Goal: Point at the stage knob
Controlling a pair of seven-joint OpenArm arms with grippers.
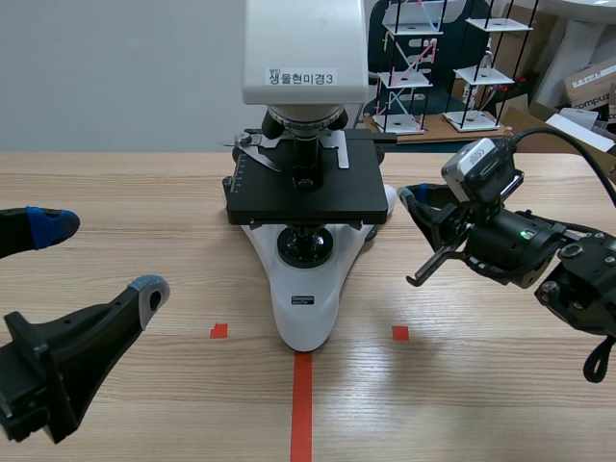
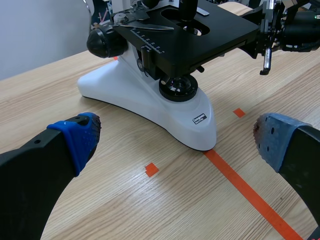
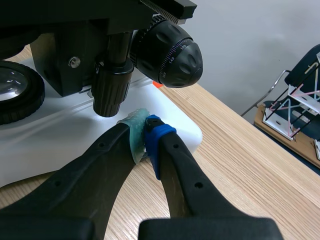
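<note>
left hand [image 1: 101, 258] over wooden table [image 1: 144, 192], grey wall [image 1: 115, 67] behind

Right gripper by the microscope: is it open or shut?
Shut. The black right gripper has its grey-green and blue pads pressed together with nothing between, tips close to the black ribbed stage knob.

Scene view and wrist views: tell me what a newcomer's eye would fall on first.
A white and black microscope stands in the middle of the table. The right arm is at its side, jaws shut, their tips just under the hanging stage knob, beside the big focus knob. The left arm sits low in front of the microscope, jaws wide open.
</note>
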